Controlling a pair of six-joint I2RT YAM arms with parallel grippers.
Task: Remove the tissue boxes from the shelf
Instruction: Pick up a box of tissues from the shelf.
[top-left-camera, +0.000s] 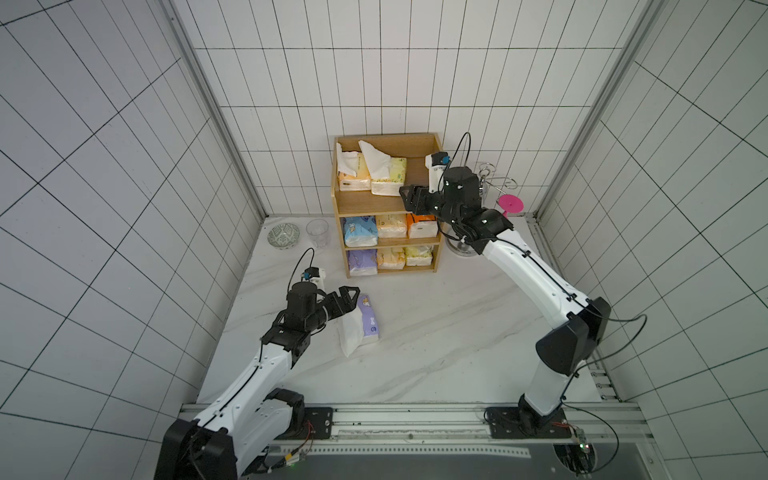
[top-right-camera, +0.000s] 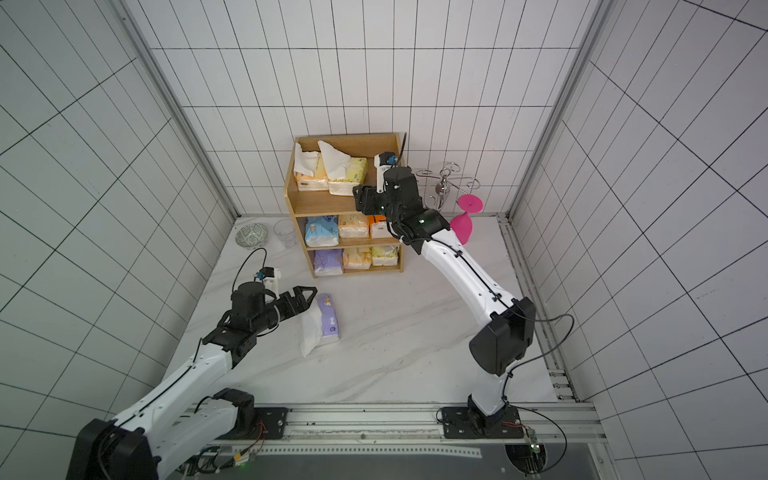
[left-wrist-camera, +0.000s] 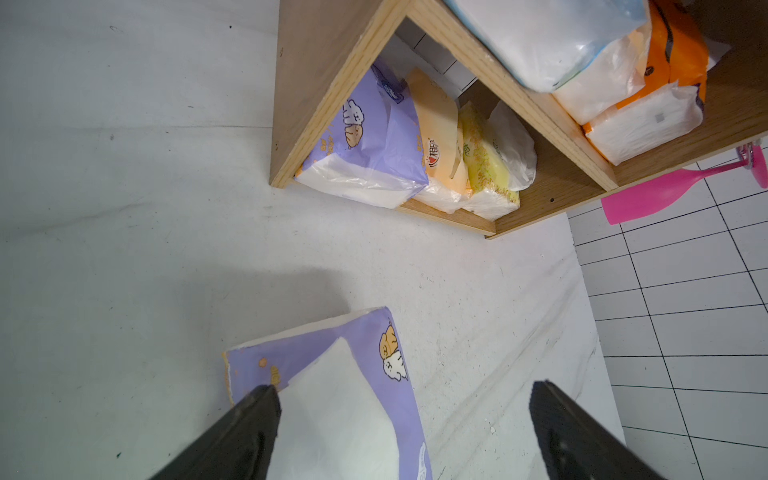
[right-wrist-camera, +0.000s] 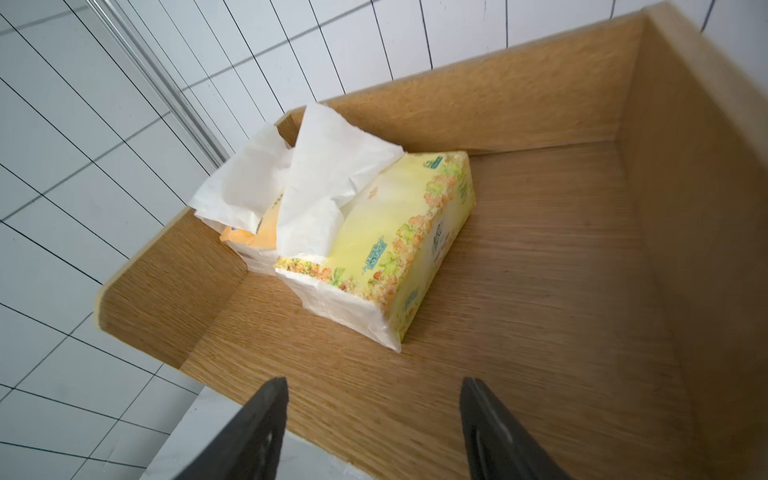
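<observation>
Left hand (top-left-camera: 354, 298), right hand (right-wrist-camera: 374, 382): spread, nothing pinched.
Right arm (top-left-camera: 519, 266) half-covers orange pack (top-left-camera: 417, 225) in both top views; left wrist view shows it.

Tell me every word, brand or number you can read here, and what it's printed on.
Nothing reads clearly.
Pale orange plastic-wrapped tissue pack, bottom tier of the light-brown wooden shelf: red logo, characters blurred.
Yellow flowered tissue pack, top tier: green labels, too small.
Purple tissue pack on the white marble table: cartoon animals, no legible words.
</observation>
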